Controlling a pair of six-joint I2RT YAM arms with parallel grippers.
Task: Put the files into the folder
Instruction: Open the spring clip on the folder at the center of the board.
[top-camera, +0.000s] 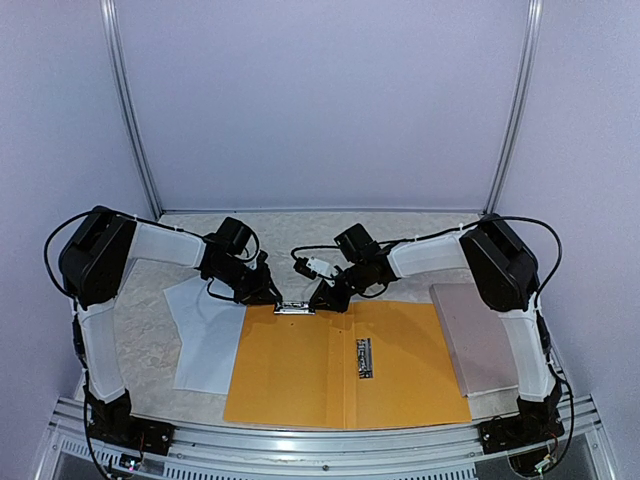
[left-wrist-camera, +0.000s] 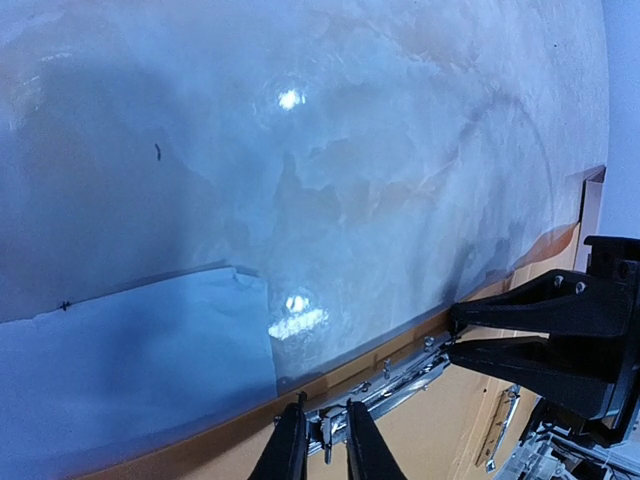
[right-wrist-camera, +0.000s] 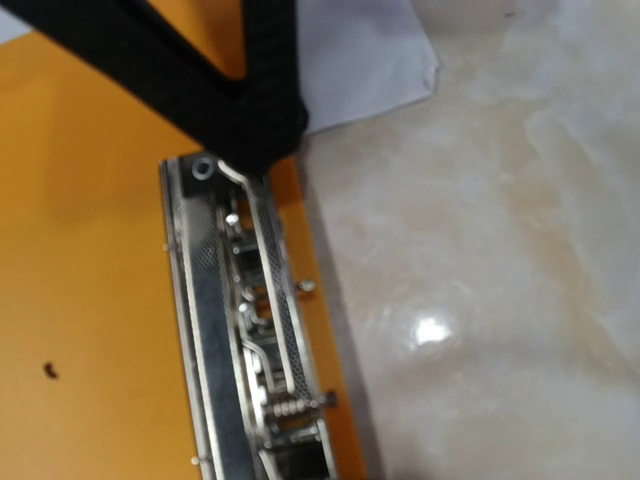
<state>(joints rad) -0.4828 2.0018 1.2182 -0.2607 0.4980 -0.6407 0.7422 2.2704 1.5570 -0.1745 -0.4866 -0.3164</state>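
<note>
While left gripper (left-wrist-camera: 325, 415) and right gripper (right-wrist-camera: 252, 138) pinch the folder's (top-camera: 300, 375) clip (top-camera: 294, 308), files (top-camera: 205, 340) lie just leftward, nearer the left one.

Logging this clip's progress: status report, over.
Left pincer shut on small metal clip of open orange-yellow flat folder. Right pincer shut at clip's other end. White paper sheets lie loose beside folder, not inside. Nothing in the way.
</note>
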